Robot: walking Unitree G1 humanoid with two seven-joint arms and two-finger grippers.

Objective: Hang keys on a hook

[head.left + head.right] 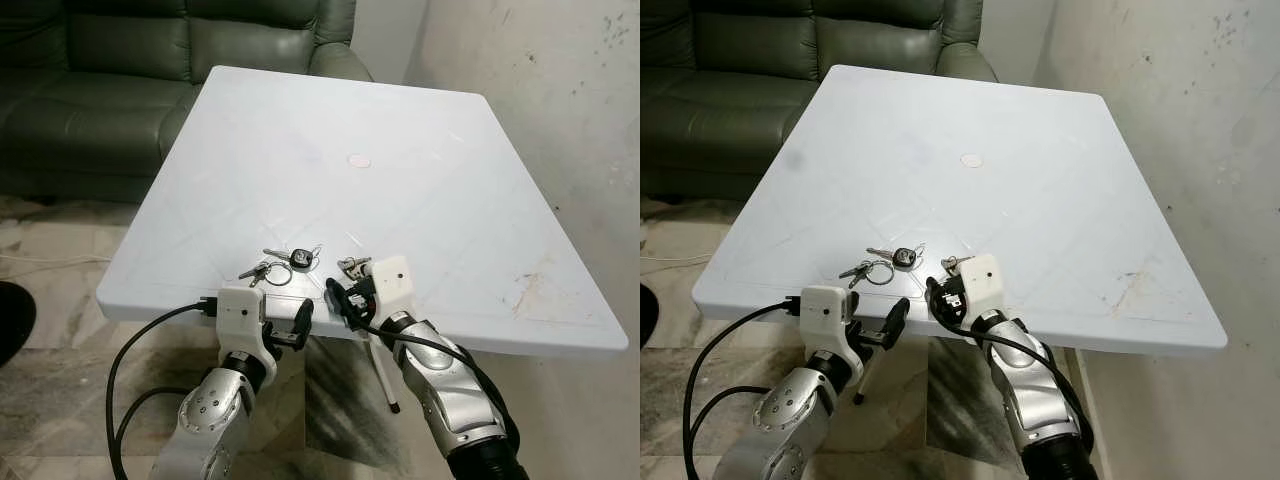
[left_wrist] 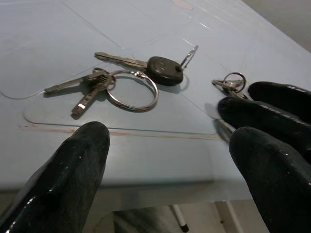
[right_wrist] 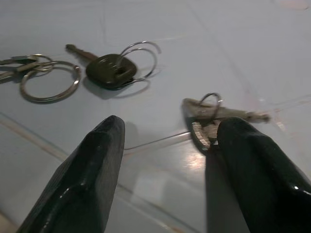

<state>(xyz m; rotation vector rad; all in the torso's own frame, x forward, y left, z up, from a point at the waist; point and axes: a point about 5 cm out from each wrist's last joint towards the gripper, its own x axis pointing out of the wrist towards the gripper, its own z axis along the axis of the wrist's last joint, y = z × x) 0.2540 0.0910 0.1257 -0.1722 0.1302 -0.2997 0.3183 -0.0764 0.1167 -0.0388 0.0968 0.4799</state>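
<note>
White table (image 1: 430,200), keys (image 1: 285,262) beyond both spread, empty end effectors; small keys (image 3: 209,114) blurred.

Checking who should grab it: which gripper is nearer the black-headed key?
Right. The left gripper sits farther below the black-headed key; the right gripper is just to its right.
</note>
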